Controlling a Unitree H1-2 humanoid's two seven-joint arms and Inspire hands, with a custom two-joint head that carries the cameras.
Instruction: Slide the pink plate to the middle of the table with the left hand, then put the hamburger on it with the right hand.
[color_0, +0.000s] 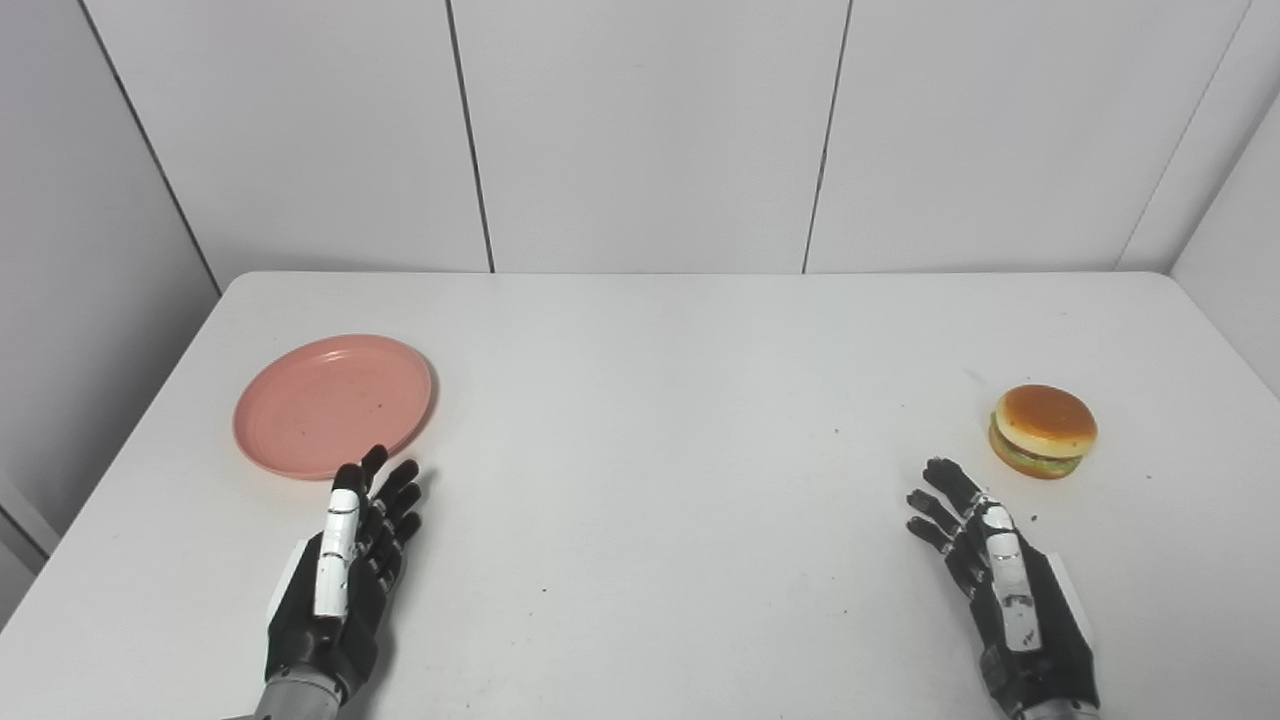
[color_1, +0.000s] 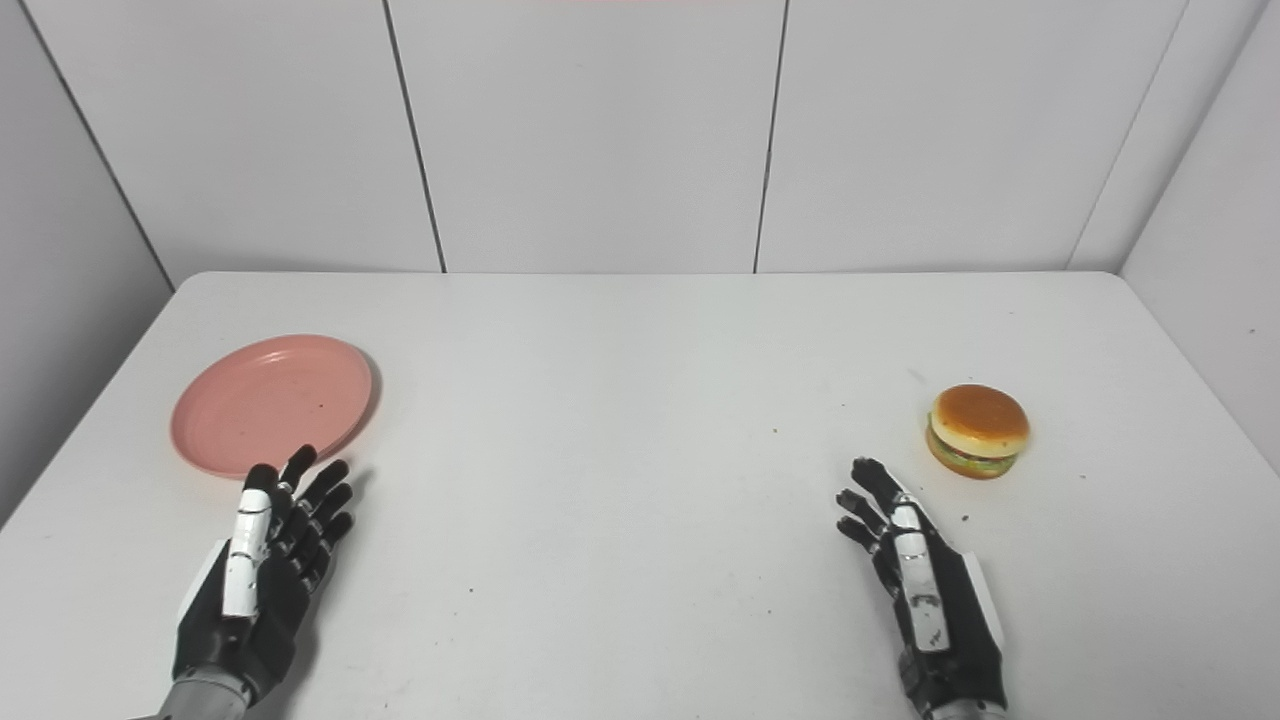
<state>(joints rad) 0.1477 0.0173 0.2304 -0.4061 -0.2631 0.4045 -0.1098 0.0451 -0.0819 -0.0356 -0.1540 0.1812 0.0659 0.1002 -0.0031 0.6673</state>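
A pink plate (color_0: 333, 404) lies flat on the left part of the white table (color_0: 680, 420), with nothing on it. Just below its near rim my left hand (color_0: 345, 560) is open, fingers stretched toward the plate, their tips close to the rim. On the right side sits a hamburger (color_0: 1042, 430) with a brown bun and green filling. My right hand (color_0: 995, 575) is open too, held edge-up a short way below and left of the hamburger, apart from it.
White wall panels (color_0: 640, 130) close off the table at the back and on both sides. The table's left edge (color_0: 120, 450) runs near the plate. Small dark specks dot the tabletop.
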